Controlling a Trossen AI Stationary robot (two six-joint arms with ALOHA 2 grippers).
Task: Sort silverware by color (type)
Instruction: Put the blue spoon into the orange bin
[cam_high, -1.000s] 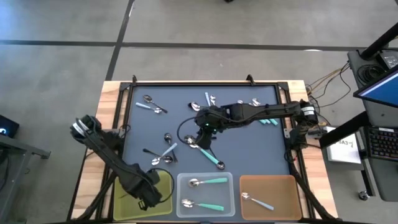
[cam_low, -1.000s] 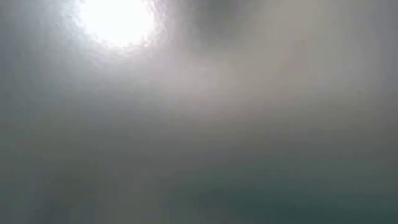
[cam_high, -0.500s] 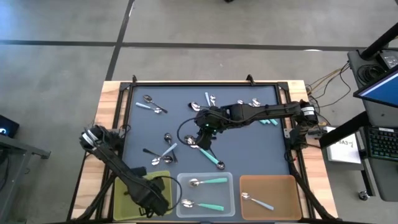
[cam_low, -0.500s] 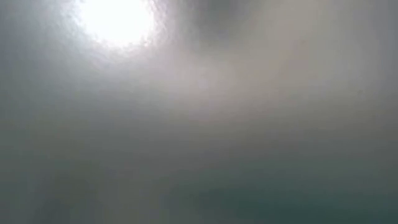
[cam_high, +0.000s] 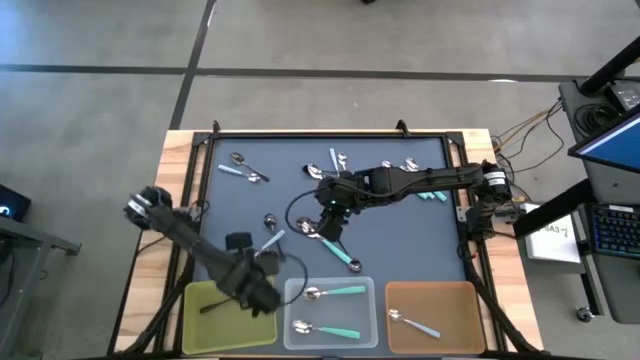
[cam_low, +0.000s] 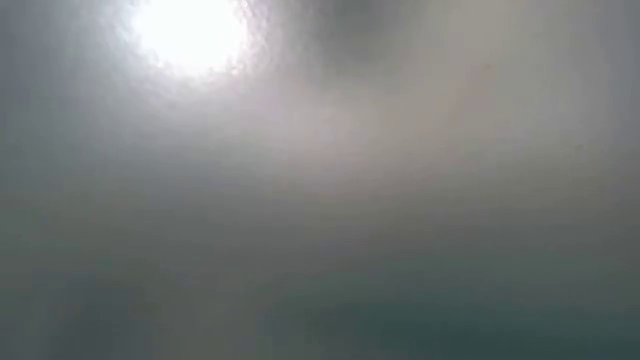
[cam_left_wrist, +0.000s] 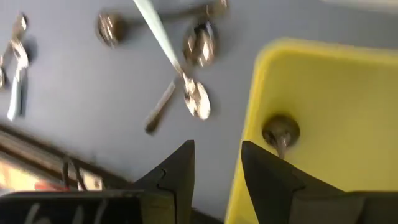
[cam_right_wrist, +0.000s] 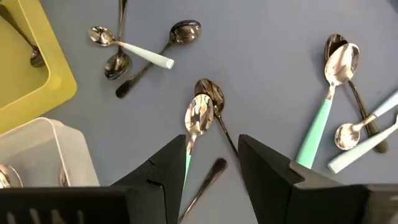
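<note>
Spoons lie scattered over the dark mat (cam_high: 400, 240): teal-handled, light-blue-handled and thin all-metal ones. One all-metal spoon (cam_left_wrist: 280, 134) lies in the yellow tray (cam_high: 205, 325), two teal in the clear tray (cam_high: 330, 310), one light-blue in the brown tray (cam_high: 450, 300). The left gripper (cam_left_wrist: 217, 171) hangs at the yellow tray's edge, fingers apart and empty. The right gripper (cam_right_wrist: 211, 158) hovers, open, over a teal spoon (cam_right_wrist: 196, 121) crossing a dark one. They look light, stiff and slick; the handle's middle likely gives the surest pinch.
</note>
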